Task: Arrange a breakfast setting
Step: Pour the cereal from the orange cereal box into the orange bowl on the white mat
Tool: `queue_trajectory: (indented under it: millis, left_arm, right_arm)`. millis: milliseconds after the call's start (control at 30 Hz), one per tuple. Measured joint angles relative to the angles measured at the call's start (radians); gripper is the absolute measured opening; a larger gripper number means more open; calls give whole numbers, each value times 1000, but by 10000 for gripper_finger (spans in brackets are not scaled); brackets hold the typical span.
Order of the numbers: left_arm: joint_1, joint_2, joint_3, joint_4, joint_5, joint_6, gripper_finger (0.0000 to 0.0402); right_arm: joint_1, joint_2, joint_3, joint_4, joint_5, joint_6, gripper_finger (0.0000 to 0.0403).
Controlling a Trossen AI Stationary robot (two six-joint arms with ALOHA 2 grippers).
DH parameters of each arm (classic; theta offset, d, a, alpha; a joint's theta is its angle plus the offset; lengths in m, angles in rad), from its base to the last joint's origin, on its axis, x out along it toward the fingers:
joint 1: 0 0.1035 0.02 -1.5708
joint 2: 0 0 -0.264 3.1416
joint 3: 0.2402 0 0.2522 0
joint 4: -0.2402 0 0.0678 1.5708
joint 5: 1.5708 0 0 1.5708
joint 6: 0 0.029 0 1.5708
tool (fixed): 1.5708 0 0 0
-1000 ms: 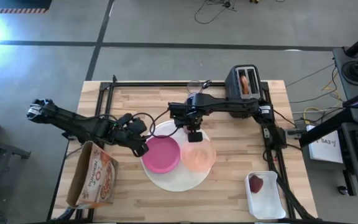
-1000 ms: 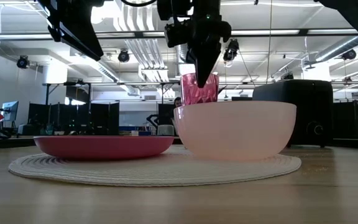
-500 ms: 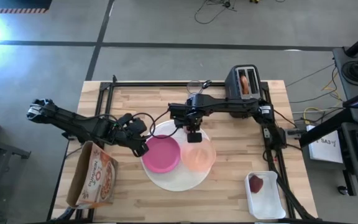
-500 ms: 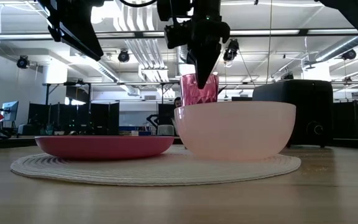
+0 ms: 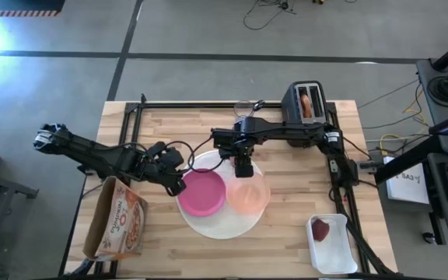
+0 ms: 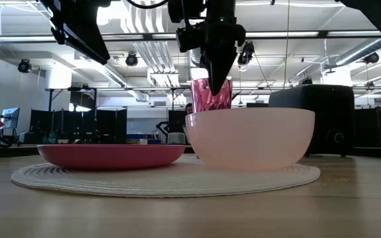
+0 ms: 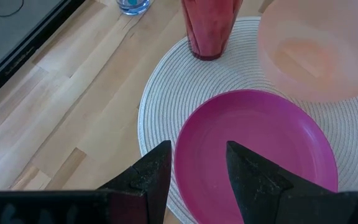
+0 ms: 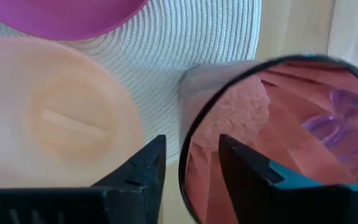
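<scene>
Having parted its fingers around the pink tumbler's [image 8: 272, 137] rim, the right gripper [image 8: 188, 165] should rise straight up, avoiding tipping it.

The translucent pink faceted tumbler [image 6: 211, 94] stands half hidden behind the peach bowl [image 6: 250, 137]; in the right wrist view, the frame's edge crops its rim.

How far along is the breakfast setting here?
Done: magenta plate and peach bowl sit on the white woven placemat, pink tumbler at its edge. In hand: right gripper open over the tumbler; left gripper open above the magenta plate. Left: clear glass, bagel in the toaster, dark-red fruit in its tray. Dark spoon visible in the glass.
</scene>
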Motion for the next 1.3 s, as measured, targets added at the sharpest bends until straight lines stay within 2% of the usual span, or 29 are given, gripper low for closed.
queue_trajectory:
  millis: [167,400,567,700,1000,1167,1300]
  left_arm:
    - [0,0,0,0,0,0,137]
    - [0,0,0,2,1,-9,137]
    - [0,0,0,1,1,-23,137]
    - [0,0,0,1,1,-26,137]
    - [0,0,0,-1,1,-21,137]
    - [0,0,0,-3,1,6,137]
    - [0,0,0,-4,0,8,137]
  right_arm:
    - [0,-46,9,-25,-2,2,155]
    - [0,-157,6,-43,-11,34,146]
    - [0,-273,-69,15,-11,54,139]
    - [1,-404,-239,154,-15,99,134]
    - [19,-742,-781,525,-37,311,137]
    - [65,-926,-1049,797,-37,454,132]
    - [112,-1047,-1218,1030,-37,498,128]
